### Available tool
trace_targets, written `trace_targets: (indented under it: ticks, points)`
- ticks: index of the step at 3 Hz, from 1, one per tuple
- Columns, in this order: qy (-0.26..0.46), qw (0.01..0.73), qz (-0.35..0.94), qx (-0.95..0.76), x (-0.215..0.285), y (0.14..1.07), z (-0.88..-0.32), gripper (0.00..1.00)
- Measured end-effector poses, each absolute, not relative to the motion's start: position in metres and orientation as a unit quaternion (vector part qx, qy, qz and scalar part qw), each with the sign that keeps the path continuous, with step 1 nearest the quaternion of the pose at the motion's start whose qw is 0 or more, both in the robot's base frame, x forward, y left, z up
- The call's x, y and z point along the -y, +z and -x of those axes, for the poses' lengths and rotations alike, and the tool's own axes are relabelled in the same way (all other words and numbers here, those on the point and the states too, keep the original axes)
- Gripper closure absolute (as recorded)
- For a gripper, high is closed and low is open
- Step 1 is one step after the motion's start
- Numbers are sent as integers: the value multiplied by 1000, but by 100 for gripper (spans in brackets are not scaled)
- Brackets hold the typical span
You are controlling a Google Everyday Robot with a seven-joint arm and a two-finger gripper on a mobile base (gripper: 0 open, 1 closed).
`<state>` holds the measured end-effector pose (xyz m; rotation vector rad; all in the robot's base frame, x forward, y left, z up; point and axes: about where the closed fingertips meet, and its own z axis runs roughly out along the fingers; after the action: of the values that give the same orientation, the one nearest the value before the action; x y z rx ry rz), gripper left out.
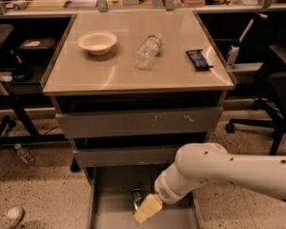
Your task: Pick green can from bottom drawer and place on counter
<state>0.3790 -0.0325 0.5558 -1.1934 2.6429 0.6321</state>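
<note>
Your gripper (148, 209) is hanging low inside the open bottom drawer (112, 199), at the end of the thick white arm (229, 171) that is reaching in from the right. It is showing only as one pale yellowish block, so you cannot tell whether it is spread or closed.

The green can (136, 197) is sitting on the drawer floor just up and left of the gripper, towards the cabinet. The gripper's edge is overlapping the can's lower right side in this view, and you cannot tell whether the two are touching.

Above the gripper, the middle drawer (124, 155) and the top drawer (138, 123) are showing their grey fronts, the top one scuffed.

Well above the gripper, the counter (109, 78) is carrying three things:
- A white bowl (97, 42) is sitting up and to the left.
- A clear plastic bottle (148, 50) is lying on its side almost straight above.
- A dark packet (199, 59) is lying up and to the right.

Far to the gripper's left, a small bottle (24, 154) is lying on the speckled floor. A shoe (7, 217) is poking in at about the gripper's own height. Up and to its right, a dark office chair (281, 80) is standing beside the cabinet.
</note>
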Motion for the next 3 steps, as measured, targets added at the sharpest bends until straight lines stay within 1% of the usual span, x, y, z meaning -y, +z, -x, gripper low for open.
trace_targets:
  ticks: [1,3]
  points:
    - [235,68,371,-896,20,509,-369,0]
    - [255,68,364,-893,12,494,-365,0]
